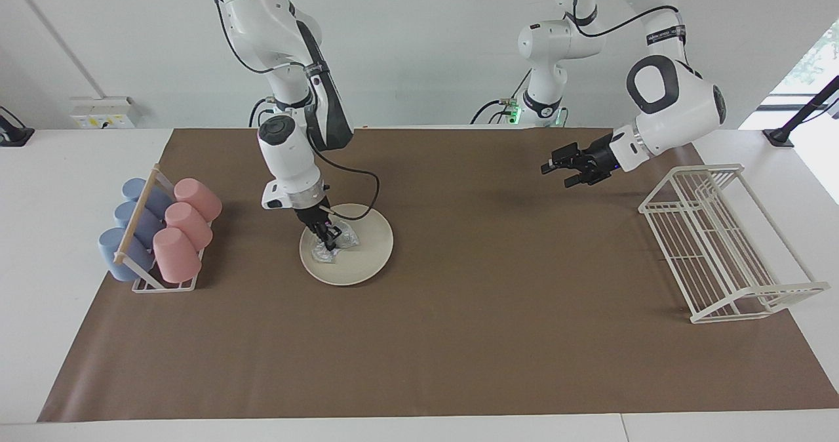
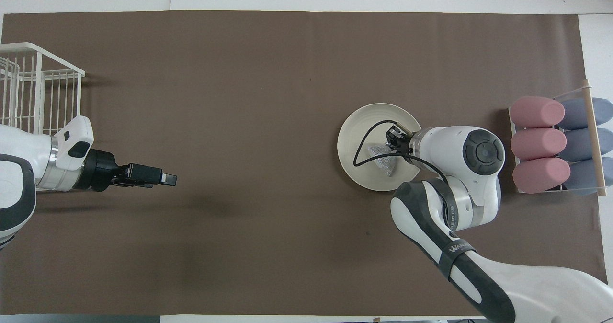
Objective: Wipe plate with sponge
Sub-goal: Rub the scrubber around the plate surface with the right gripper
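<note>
Bright, even light; soft shadows under the arms on the brown mat [image 1: 459, 337]; sharp focus.

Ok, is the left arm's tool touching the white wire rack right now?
No. The left tool hangs over bare brown mat, apart from the white wire rack, which stands at that arm's end of the table.
</note>
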Robot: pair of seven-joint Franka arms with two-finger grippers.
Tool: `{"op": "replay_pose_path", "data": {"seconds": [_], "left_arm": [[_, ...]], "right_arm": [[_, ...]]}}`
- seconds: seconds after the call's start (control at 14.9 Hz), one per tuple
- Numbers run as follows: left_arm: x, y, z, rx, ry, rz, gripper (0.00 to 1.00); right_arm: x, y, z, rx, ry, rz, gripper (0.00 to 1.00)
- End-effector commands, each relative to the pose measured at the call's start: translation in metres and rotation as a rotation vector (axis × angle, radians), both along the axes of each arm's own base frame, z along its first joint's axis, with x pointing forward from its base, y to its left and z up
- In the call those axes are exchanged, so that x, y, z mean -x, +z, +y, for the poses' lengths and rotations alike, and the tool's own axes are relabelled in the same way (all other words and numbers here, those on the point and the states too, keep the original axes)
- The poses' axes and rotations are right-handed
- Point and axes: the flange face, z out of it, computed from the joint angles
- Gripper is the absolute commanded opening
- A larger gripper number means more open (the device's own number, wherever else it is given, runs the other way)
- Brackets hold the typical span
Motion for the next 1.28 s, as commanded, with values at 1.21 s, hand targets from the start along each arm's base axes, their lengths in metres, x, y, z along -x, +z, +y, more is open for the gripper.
{"op": "replay_pose_path", "data": {"seconds": [1.21], "left_arm": [[-0.003, 0.002, 0.000, -0.030, -0.009, -0.011, 1.00]], "right_arm": [[-0.005, 0.025, 0.081, -0.065, -0.291, 0.109, 0.00]]}}
